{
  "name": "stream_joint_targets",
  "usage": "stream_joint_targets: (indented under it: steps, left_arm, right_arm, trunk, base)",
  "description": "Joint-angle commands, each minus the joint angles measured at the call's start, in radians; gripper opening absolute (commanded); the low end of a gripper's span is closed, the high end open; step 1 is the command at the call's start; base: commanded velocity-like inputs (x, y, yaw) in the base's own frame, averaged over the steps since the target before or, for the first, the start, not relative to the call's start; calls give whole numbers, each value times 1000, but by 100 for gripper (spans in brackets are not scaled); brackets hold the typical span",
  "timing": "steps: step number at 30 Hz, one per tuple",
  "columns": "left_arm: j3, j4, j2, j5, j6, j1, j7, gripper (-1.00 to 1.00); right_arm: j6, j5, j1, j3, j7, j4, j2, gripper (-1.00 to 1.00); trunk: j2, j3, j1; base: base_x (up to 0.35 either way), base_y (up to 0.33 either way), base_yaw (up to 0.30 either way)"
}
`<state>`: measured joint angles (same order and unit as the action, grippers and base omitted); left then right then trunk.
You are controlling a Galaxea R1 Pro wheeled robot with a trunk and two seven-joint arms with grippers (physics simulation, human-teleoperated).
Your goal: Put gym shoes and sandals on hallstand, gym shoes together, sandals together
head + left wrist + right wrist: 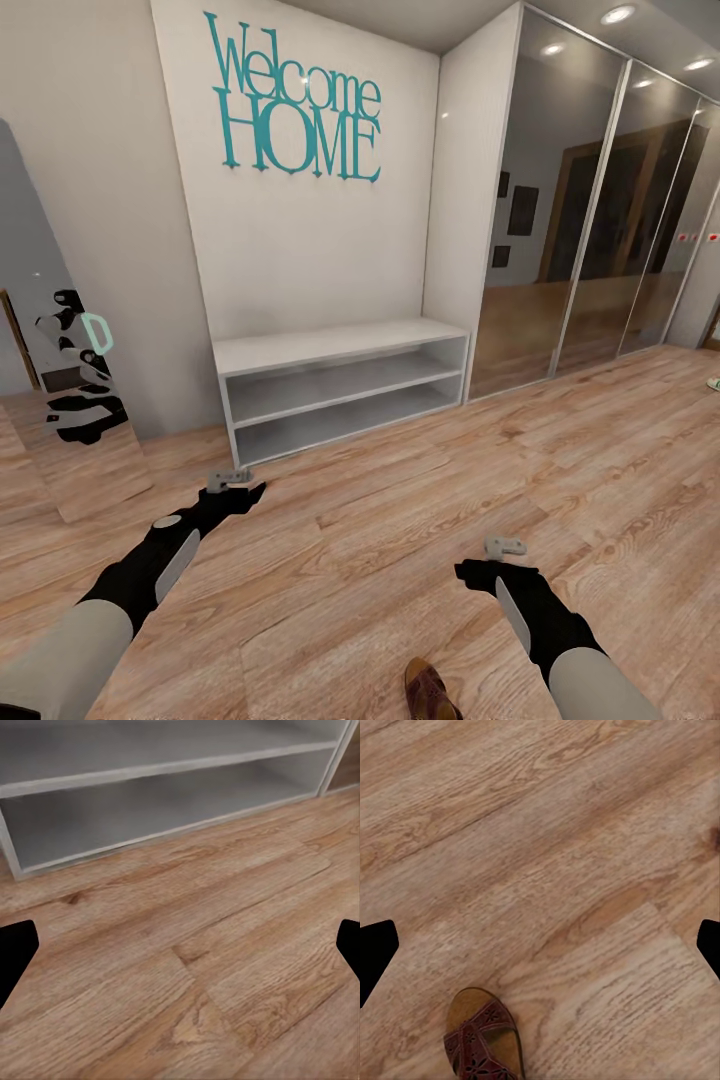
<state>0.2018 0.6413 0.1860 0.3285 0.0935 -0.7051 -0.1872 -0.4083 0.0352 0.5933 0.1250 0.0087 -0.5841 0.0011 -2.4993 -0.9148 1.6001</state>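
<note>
The corridor floor of light brown wood planks is taking up most of the head view and is running up to the walls. On the right, a tall wardrobe with mirrored doors is reflecting the floor and a dark doorway. On the back wall, teal letters reading "Welcome HOME" are hanging above a low white bench with two open shelves; this bench is carrying no upper shelves, and nothing is lying on it. At the left edge, a leaning mirror is showing a reflection of the robot.

Both arms are reaching forward and down over the floor. The left gripper is hovering near the front left corner of the bench, and in the left wrist view its fingers are standing far apart, with only bare planks and the lower shelf lying between them. The right gripper is hanging above the open floor, well apart from the bench; its fingers are also spread wide and are holding nothing.

One sandal, dark brown with a tan footbed, is lying flat on the floor close to the robot, at the bottom edge of the head view, just beside the right forearm. A small pale object is lying on the floor at the far right edge; I cannot tell what it is.
</note>
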Motion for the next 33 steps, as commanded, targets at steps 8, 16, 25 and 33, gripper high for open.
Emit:
stream_joint_targets:
  steps: [8,16,25,33]
  left_arm:
    - [4,1,1,11,5,-1,0,100]
    - [5,0,3,10,5,1,0,100]
    - [5,-1,3,10,5,1,0,100]
    - [6,-4,3,11,5,1,0,100]
  right_arm:
    - [-6,6,0,1,0,-1,0,100]
    - [-1,21,0,-1,0,8,0,100]
    - [2,77,0,0,0,9,0,100]
    - [3,80,0,1,2,8,0,100]
  trunk:
    - [-3,-43,3]
    - [-4,-87,7]
    - [-7,-136,11]
    - [-8,-172,14]
  base:
    - [0,0,27]
    - [0,0,118]
    - [0,0,141]
    - [0,0,144]
